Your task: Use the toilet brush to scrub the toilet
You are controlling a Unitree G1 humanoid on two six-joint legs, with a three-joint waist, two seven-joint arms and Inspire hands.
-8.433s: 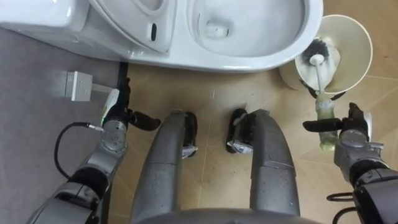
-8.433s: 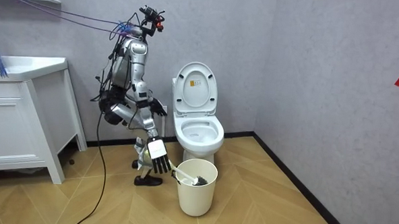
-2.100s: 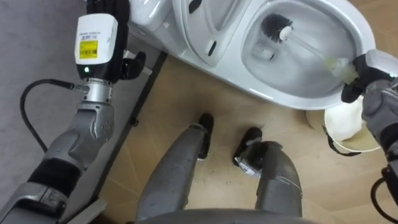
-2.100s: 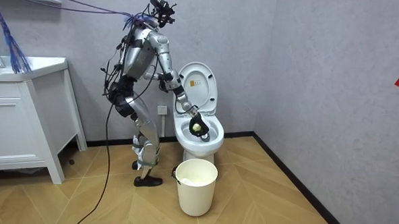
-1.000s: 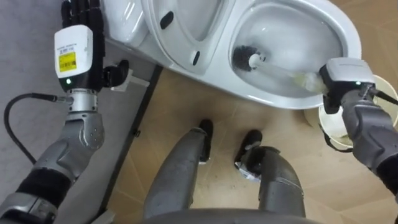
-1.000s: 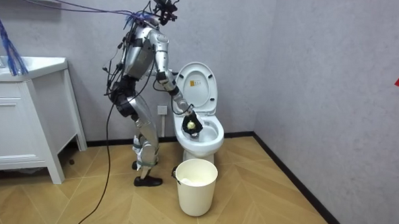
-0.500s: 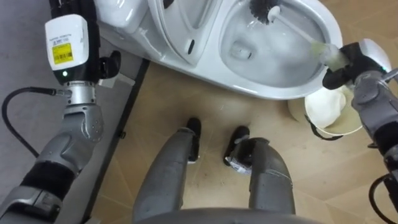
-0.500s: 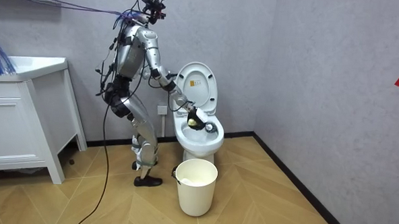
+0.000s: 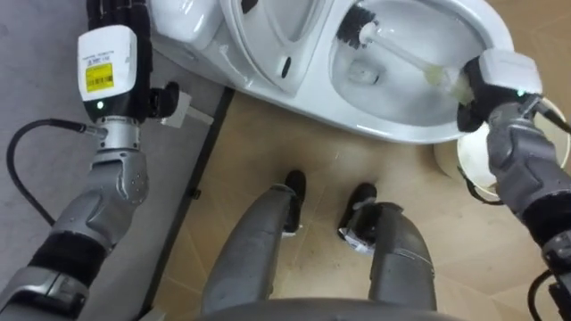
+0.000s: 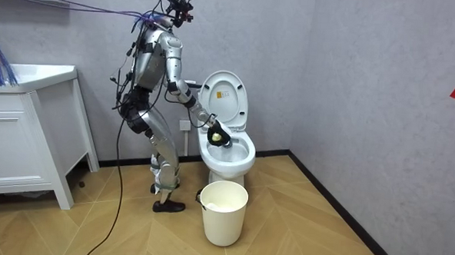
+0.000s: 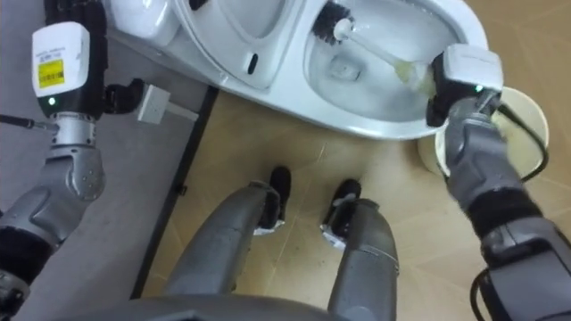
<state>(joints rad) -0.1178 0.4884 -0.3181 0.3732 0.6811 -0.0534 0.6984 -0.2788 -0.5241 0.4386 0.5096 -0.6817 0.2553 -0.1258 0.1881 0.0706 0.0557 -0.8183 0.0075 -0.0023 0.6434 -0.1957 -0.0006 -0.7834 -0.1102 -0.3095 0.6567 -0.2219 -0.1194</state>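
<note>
Conceivably the right hand (image 9: 491,87), fingers curled round the brush (image 9: 357,28) handle, slips; bristles then clip the toilet (image 9: 397,129) rim, splashing.

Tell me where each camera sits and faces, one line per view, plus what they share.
Left eye view: on the robot's head, facing down at the toilet and brush; both arms, right hand, left hand and legs show.
Right eye view: just beside it, same downward look, same body parts.
Room view: standing off in the room, facing the wall; whole robot beside the toilet, bucket in front.
Shared: all show the toilet and the right hand at its bowl.
</note>
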